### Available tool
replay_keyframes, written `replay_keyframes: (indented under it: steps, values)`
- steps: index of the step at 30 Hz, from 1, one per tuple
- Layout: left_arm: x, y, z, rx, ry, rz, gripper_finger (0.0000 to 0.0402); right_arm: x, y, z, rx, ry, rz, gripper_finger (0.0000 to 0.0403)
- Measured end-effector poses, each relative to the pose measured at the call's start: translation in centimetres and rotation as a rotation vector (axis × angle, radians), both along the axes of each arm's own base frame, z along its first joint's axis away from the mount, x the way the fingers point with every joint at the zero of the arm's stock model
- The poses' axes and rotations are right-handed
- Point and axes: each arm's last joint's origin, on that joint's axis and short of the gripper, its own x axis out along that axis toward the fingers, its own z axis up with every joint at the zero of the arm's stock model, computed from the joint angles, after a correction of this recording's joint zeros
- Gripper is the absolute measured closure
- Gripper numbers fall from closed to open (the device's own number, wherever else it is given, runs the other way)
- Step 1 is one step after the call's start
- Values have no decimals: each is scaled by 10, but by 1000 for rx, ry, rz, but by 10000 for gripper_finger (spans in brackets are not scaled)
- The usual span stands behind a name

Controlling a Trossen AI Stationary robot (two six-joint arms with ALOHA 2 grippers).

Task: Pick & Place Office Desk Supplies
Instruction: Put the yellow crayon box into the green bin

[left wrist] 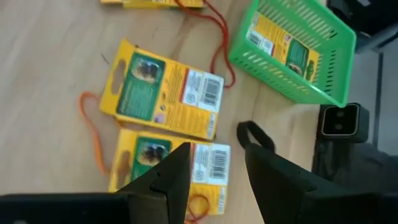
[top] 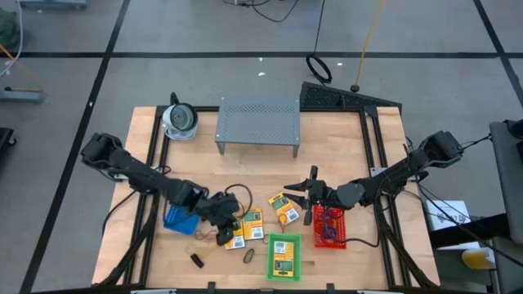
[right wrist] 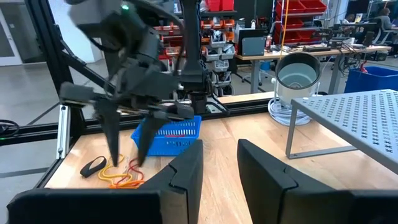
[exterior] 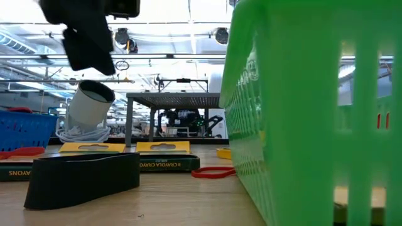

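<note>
Two yellow crayon boxes lie flat on the wooden table, with an orange rubber band beside them and a red one farther off. My left gripper hangs open just above them, pointing slantwise down and holding nothing. The right wrist view shows that left gripper over a tangle of rubber bands. A third box lies near my right gripper. That gripper is held level above the table, its fingers a little apart with nothing between them. A black rubber band lies near the front edge.
A green basket holding a crayon box stands at the front. A red basket is under the right arm, and a blue basket under the left. At the back stand a grey perforated shelf and a round white object.
</note>
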Motion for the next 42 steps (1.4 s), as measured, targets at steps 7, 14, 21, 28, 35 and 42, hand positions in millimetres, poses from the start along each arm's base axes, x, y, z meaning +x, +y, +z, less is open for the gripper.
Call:
replay_keyframes:
  steps: [7, 14, 21, 28, 35, 42]
  values:
    - [10, 23, 1, 53, -27, 4, 243, 0, 0, 0, 0, 0, 0, 314]
    - [16, 37, -22, 89, 104, -15, 243, 0, 0, 0, 0, 1, 0, 314]
    - [21, 53, -65, 101, 342, -6, 243, 0, 0, 0, -1, 1, 0, 314]
    - [26, 56, -82, 46, 403, -76, 243, 0, 0, 0, -2, 2, -1, 314]
    - [23, 55, -77, 21, 397, -98, 243, 0, 0, 0, -4, 2, 0, 314]
    - [24, 58, -76, 3, 394, -94, 243, 0, 0, 0, -5, 4, 0, 314]
